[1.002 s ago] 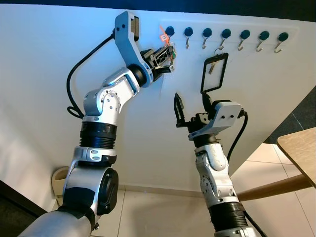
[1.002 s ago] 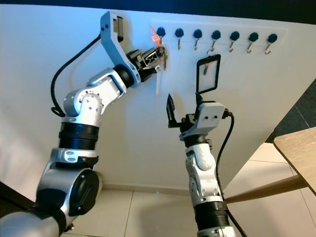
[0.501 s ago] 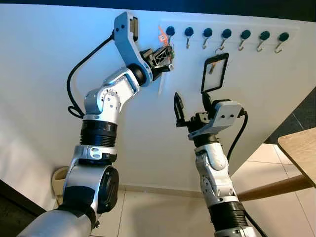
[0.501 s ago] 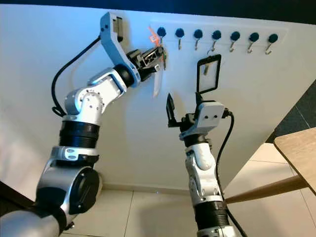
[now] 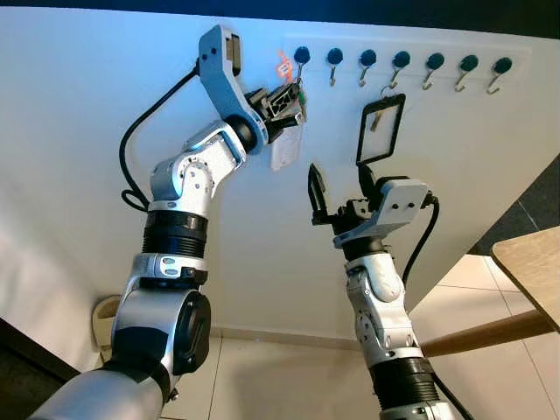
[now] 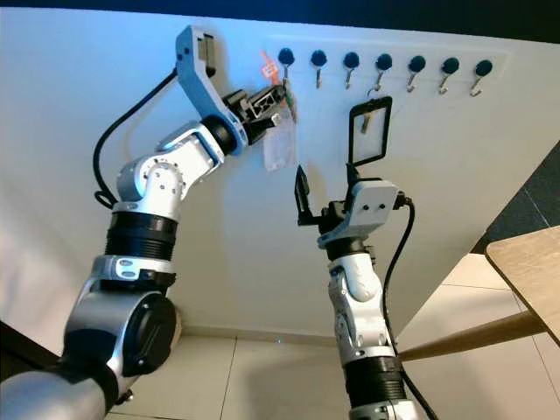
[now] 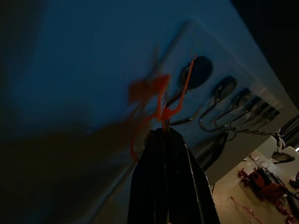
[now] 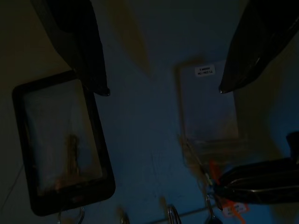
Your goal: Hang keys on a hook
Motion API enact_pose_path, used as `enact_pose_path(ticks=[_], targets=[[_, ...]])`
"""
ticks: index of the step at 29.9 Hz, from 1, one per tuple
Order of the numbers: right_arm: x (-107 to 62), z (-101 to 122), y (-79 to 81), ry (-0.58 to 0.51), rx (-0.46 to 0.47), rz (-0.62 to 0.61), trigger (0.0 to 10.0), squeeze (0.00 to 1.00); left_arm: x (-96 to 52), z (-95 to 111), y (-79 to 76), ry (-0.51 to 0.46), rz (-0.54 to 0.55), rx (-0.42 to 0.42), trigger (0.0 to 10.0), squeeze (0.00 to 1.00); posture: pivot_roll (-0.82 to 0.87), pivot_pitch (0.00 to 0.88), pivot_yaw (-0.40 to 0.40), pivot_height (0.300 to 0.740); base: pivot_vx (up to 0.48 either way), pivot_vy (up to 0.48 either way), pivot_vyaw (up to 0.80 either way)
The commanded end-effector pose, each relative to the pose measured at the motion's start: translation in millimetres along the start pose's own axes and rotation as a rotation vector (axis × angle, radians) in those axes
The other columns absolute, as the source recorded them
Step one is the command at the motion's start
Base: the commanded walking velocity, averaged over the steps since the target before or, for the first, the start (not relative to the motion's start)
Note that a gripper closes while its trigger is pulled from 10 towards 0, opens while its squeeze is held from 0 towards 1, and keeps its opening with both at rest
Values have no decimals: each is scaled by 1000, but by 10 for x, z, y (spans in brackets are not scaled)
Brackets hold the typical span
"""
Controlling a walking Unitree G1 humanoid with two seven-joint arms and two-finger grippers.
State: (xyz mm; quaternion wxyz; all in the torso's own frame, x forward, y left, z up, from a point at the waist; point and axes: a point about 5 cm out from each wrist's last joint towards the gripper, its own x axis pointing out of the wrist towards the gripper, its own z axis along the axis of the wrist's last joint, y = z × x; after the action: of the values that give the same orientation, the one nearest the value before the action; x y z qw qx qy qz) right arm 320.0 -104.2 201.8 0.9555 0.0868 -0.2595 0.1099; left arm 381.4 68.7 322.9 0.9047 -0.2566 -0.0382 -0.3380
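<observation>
My left gripper (image 5: 296,93) is raised against the white wall, shut on the key bunch just below the leftmost blue-knobbed hook (image 5: 300,58). An orange tag (image 5: 285,63) sticks up from the bunch and a clear plastic pouch (image 5: 285,150) hangs under it. In the left wrist view the closed fingertips (image 7: 162,136) pinch the orange loop (image 7: 164,110), which lies against that hook (image 7: 195,74). My right gripper (image 5: 338,171) stands open in mid-air lower down, holding nothing, beneath a black-framed pouch (image 5: 380,129) hung on the fourth hook.
A row of several more blue-knobbed hooks (image 5: 435,63) runs rightward along the wall rail. A wooden table (image 5: 532,262) with a slanted leg juts in at the right. A small beige bin (image 5: 105,320) sits on the tiled floor by the wall, lower left.
The clear pouch, blurred and edge-on before, has swung round and now hangs flat-faced under the left gripper. The left gripper has stayed at about the same height by the hook. The right arm is unmoved.
</observation>
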Motion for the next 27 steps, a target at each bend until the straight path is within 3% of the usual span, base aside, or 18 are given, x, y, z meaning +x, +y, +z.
enact_pose_path(ticks=[1,12,27], targets=[[-23,7,-14,3,1,-3,10000,0,22,-30,-23,2,-5,-33,10000,0,1,103,-13,740,0,0,0],[-23,3,-7,5,2,4,10000,0,5,-73,40,12,3,-136,10000,0,2,100,-17,740,0,0,0],[-28,6,-7,8,2,1,10000,0,-4,-245,75,89,22,-172,10000,0,3,111,-15,740,0,0,0]])
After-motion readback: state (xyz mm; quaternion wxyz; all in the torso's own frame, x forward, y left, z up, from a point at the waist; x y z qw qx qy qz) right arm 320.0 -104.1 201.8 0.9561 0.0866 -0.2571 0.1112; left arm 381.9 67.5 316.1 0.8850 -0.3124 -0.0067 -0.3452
